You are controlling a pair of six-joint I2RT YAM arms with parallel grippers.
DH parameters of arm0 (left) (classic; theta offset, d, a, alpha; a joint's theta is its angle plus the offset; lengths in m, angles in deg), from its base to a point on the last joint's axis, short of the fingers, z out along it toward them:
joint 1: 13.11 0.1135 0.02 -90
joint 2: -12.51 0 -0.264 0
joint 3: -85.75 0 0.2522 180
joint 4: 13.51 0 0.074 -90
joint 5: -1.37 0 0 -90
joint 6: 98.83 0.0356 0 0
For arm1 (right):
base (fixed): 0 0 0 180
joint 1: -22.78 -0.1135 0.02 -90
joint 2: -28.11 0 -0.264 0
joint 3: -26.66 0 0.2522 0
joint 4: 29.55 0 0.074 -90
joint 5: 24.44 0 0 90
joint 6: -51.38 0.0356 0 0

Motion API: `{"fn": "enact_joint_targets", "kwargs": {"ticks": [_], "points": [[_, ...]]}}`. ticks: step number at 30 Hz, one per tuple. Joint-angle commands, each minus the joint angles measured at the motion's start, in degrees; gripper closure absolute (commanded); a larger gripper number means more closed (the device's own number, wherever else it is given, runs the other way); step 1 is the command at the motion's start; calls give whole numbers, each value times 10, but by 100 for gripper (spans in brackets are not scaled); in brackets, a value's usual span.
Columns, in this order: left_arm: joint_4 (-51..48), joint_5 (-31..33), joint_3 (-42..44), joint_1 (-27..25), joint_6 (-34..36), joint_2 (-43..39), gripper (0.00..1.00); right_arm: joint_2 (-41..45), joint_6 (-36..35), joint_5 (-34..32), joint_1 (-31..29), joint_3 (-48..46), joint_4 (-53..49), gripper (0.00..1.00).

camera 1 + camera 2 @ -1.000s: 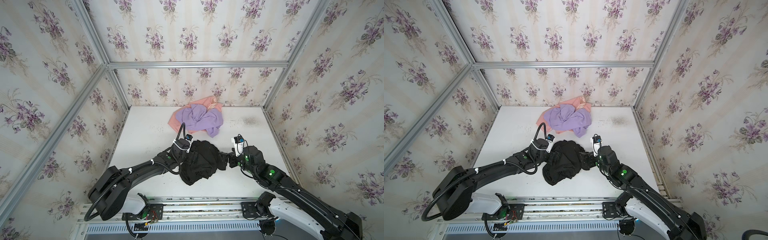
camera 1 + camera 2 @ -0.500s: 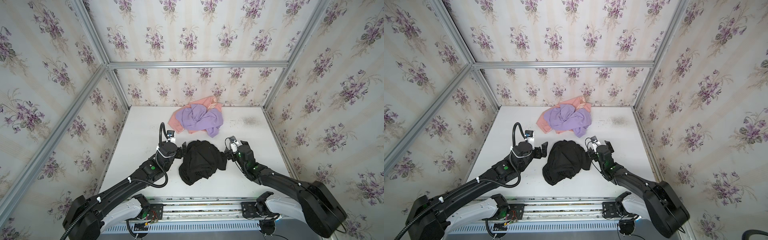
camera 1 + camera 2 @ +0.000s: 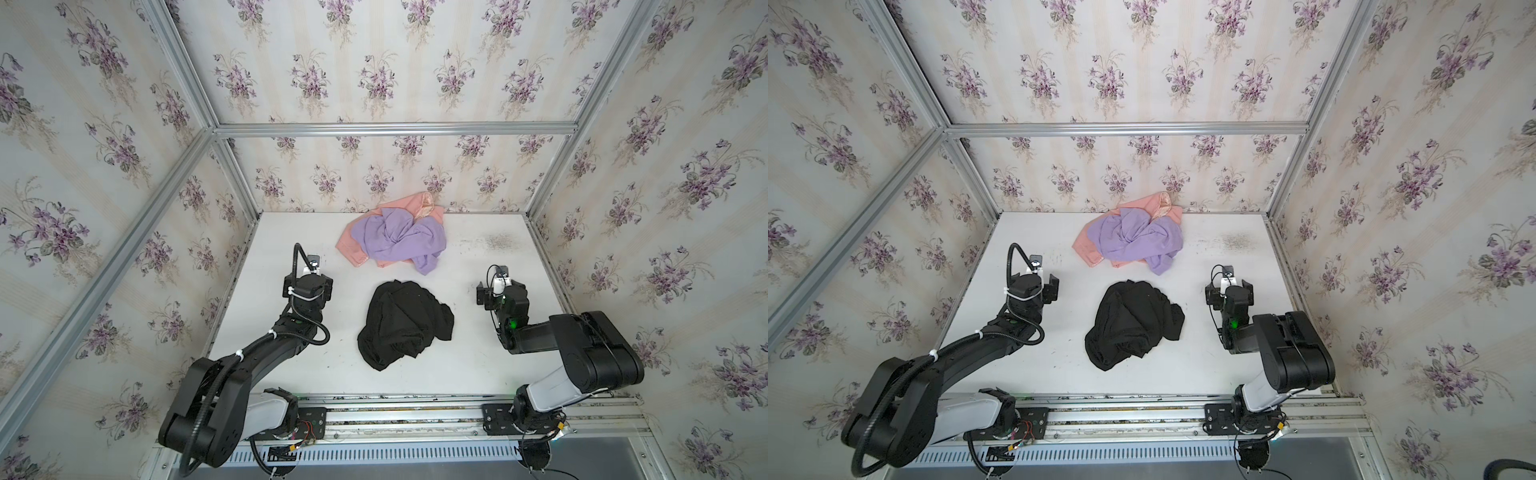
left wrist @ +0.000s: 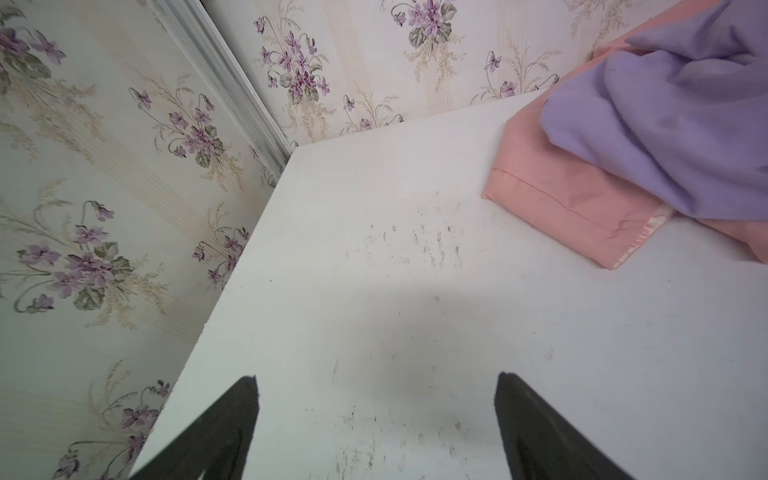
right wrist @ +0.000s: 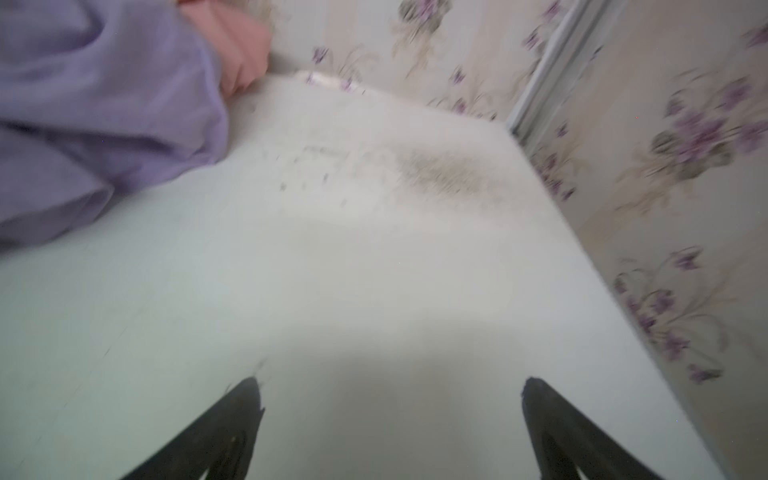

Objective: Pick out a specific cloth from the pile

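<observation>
The left gripper point(image 4: 376, 376) sits at the left side of the table point(image 3: 478, 365). Its 2 jaws are spread wide over bare surface with nothing between them. It is well apart from every cloth, which I take as standing clear, not reaching.

In the middle, the black cloth point(image 3: 403, 322) lies crumpled on the table, nearer the robot and between the 2 arms. It is separate from the pile point(image 3: 390, 239) at the back wall, with a strip of bare table between. There the lavender cloth point(image 3: 399, 241) lies on top of the pink cloth point(image 3: 351, 249). Judging by that gap, the sorting looks done.

On the right, the right gripper point(image 5: 388, 380) is likewise spread wide and empty, well clear of the black cloth.

Only the top views show the black cloth; neither wrist view has it. The left wrist view shows a stitched hem on the pink cloth, with lavender draped over it. The right wrist view is blurred but shows a dark smudge point(image 5: 449, 178) on the table beside the lavender cloth.
</observation>
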Motion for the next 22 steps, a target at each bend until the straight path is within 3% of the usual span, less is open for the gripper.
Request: {"fn": "enact_joint_targets", "kwargs": {"ticks": [1,2,4,5,6,7,8,10,12,13,22], "points": [[150,-120,33,54,-18,12,10,-7,34,15,2,42,15,0],[154,-144,45,75,-45,5,10,12,46,1,3,45,-31,0],[272,-226,107,130,-79,22,9,-14,37,-2,2,29,45,0],[337,-222,123,135,-83,42,7,-1,32,24,2,31,19,0],[316,-226,114,135,-82,39,4,9,25,45,2,40,-13,0],[244,-228,89,134,-84,22,1,-3,21,50,2,37,7,0],[232,-228,87,135,-83,23,0,-9,20,50,2,32,31,0],[296,-228,104,134,-79,39,0,3,22,51,2,40,-8,0],[229,-231,83,135,-81,24,0,-12,21,56,2,52,-2,0],[243,-230,86,133,-79,30,0,-10,26,75,10,71,-55,0],[247,-233,90,133,-78,26,0,-5,29,79,15,55,-28,0]]}}
